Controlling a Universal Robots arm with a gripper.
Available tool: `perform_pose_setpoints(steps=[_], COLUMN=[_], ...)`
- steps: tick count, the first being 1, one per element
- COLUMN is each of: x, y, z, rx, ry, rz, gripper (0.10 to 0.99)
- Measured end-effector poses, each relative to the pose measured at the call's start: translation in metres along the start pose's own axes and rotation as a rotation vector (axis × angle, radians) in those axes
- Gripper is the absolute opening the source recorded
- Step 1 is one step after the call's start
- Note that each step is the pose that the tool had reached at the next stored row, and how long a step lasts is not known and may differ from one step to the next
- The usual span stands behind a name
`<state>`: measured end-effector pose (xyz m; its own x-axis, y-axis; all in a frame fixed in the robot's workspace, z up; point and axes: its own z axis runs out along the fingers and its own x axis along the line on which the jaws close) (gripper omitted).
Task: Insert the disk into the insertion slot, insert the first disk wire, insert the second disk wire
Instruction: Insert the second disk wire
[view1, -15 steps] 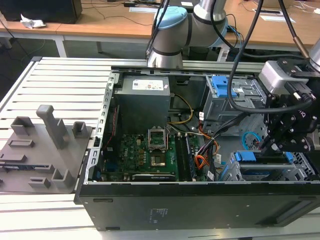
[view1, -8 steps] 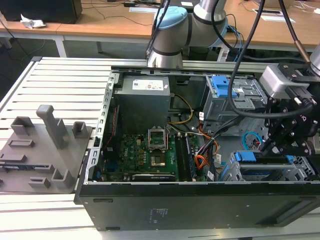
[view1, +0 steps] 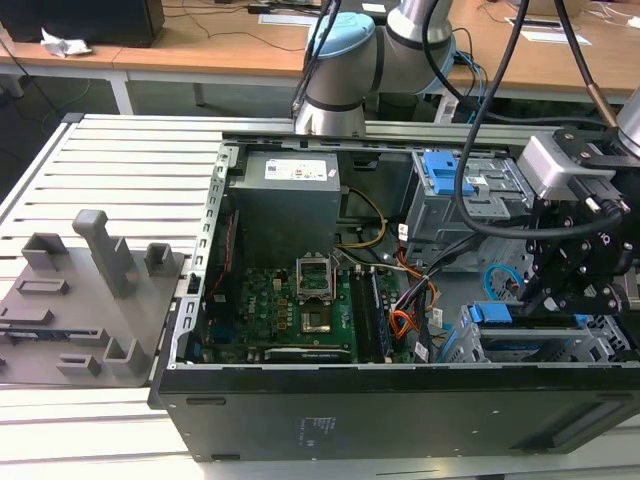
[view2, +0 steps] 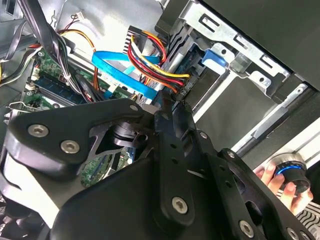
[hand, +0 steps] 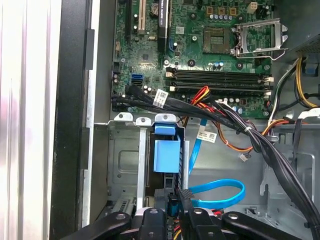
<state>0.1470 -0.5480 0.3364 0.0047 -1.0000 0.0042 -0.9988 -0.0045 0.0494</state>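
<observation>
I see my gripper (hand: 172, 210) part open around the first disk wire (view2: 150, 62) plug at the insertion slot (hand: 125, 165), second disk wire (hand: 220, 192) at 3 o'clock

Green motherboard (view1: 285, 305) in open black computer case (view1: 400, 410); grey fixture tray (view1: 80, 300) alongside.

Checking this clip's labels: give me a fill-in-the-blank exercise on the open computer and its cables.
The looping flat second disk wire is light ____.
The first disk wire bundles red, orange and ____ strands.
In the exterior view, the gripper hangs over that view's ____ end of the case.
Missing words: blue; yellow; right.
</observation>
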Motion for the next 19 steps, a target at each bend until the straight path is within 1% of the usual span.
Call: perform_pose_setpoints(steps=[3, 5, 6, 7, 9, 11, 13, 16, 18, 19], x=[0.0, 0.0, 0.0001, 0.0, 0.0001, 0.0001, 0.0002, 0.0002, 0.0003, 0.0002], y=[0.0, 0.0001, 0.0003, 0.0006, 0.0009, 0.0014, 0.0019, 0.0023, 0.0025, 0.0025], z=[0.0, -0.0015, -0.0051, -0.012, -0.0176, -0.0286, -0.0374, -0.047, -0.0501, -0.0502], rx=[0.0, 0.0, 0.0, 0.0, 0.0, 0.0, 0.0, 0.0, 0.0, 0.0], ry=[0.0001, -0.0007, -0.0006, 0.0002, 0.0003, 0.0004, 0.0004, 0.0004, 0.0001, 0.0003], rz=[0.0, 0.0, 0.0, 0.0, 0.0, 0.0, 0.0, 0.0, 0.0, 0.0], gripper=[0.239, 0.239, 0.239, 0.239, 0.239, 0.239, 0.239, 0.239, 0.239, 0.239])
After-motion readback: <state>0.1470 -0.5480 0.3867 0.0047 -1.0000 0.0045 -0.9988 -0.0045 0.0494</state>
